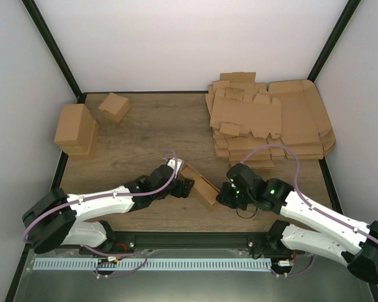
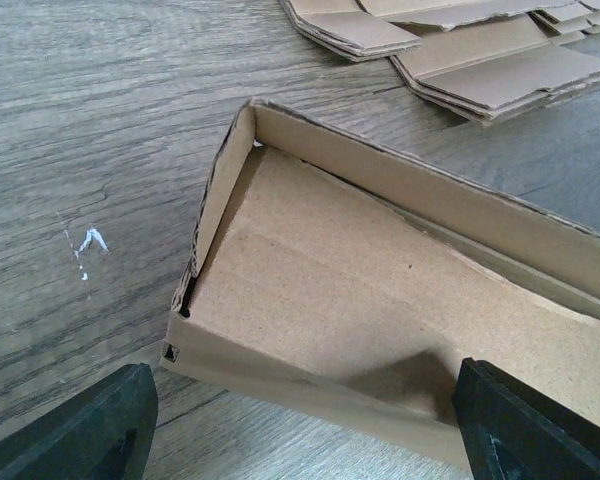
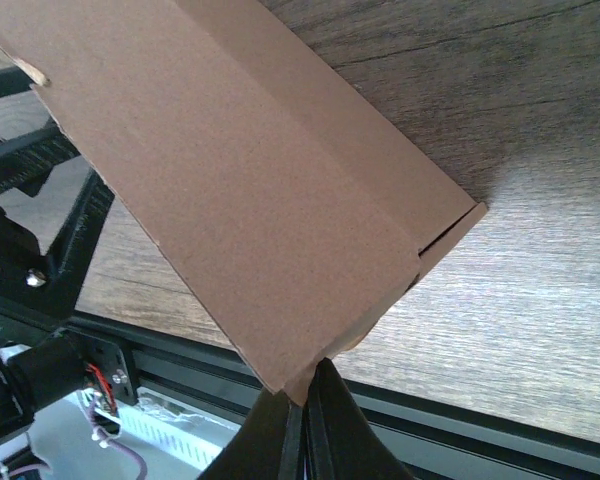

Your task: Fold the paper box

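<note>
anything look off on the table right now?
On the paper box, the end flap stands askew, with a gap open at its corner. The stack of flat blanks at the far right is fanned unevenly. Small white scuff on the tabletop.

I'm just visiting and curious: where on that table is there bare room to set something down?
The widest bare wood lies mid-table, between the brown boxes on the left and the stack of flat cardboard on the right. A smaller strip sits between those boxes and the left arm. It is crowded around the paper box, where both arms meet.
</note>
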Controlling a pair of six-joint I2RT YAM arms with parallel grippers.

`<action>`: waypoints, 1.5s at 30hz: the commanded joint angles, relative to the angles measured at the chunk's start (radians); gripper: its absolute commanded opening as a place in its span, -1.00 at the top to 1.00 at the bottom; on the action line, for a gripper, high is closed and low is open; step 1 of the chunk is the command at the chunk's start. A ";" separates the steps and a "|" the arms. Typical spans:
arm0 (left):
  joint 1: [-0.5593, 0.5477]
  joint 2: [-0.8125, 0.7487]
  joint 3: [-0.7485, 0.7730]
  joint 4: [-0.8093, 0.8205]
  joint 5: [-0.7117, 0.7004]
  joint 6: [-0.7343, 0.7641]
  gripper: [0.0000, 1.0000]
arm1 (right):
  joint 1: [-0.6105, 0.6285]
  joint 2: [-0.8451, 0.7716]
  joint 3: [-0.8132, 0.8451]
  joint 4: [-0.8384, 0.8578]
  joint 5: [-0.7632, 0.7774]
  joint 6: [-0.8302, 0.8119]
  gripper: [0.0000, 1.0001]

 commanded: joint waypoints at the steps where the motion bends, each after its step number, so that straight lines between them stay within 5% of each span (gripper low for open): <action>1: -0.027 0.033 0.002 -0.084 0.018 0.020 -0.68 | 0.006 -0.056 -0.009 0.082 0.002 0.081 0.99; 22: -0.050 0.070 0.034 -0.107 -0.004 0.023 -0.68 | 0.005 -0.106 -0.048 0.112 0.008 0.152 0.99; 45: -0.052 0.128 0.083 -0.149 -0.041 0.007 -0.68 | 0.005 0.022 0.086 -0.158 0.004 0.024 0.99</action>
